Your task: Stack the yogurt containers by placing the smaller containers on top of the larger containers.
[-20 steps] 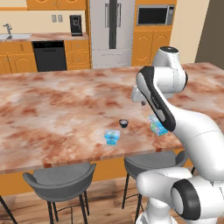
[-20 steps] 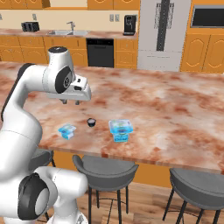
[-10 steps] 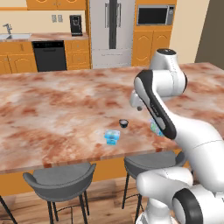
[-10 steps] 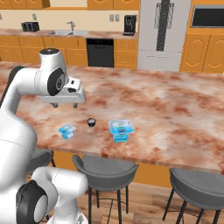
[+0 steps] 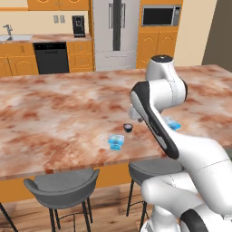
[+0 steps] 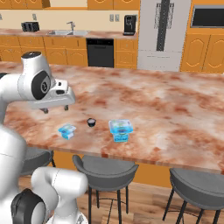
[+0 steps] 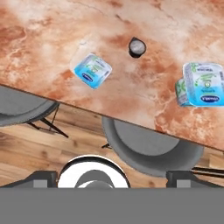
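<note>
The claw (image 6: 56, 108) has just spread its fingers apart and hangs empty above the counter (image 6: 175, 109), while the small pack (image 6: 67, 131), dark cup (image 6: 91, 122) and wide pack (image 6: 120, 129) sit apart near the edge, nothing stacked yet.

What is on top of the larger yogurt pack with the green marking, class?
Nothing: the lid of the larger yogurt pack is bare. The smaller pack and dark cup stand apart from it on the counter. What is inside stays hidden by the lid.
</note>
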You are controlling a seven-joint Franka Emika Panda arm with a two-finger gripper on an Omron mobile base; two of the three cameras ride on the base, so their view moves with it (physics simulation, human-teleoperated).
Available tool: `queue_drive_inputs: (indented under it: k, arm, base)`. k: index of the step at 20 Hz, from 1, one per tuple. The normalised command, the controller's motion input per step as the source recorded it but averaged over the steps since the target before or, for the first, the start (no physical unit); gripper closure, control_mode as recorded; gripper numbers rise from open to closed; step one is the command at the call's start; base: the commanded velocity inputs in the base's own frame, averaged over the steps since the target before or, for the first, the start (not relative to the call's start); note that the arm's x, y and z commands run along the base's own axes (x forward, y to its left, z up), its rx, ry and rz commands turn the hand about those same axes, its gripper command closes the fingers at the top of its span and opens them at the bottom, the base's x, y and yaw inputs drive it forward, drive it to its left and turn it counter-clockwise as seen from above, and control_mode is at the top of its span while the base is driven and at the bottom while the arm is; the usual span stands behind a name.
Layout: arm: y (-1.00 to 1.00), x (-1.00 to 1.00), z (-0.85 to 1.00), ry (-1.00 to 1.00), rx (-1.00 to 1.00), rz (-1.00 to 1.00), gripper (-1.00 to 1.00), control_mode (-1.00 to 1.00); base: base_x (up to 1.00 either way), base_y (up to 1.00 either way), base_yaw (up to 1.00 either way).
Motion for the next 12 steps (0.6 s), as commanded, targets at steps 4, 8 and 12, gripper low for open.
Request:
queue_drive_inputs:
  k: [4,8,12]
  arm:
    - [0.24,-0.11,-0.03,0.00,-0.10,0.10,-1.00,-1.00]
    - [0.24,-0.14,-0.10,0.00,-0.12,0.08,-1.00,-1.00]
    - [0.12,-0.14,-0.25,0.00,-0.12,0.04,-1.00,-1.00]
  base:
    - [0.00,0.00,0.00]
    - [0.00,0.00,0.00]
    - [0.00,0.00,0.00]
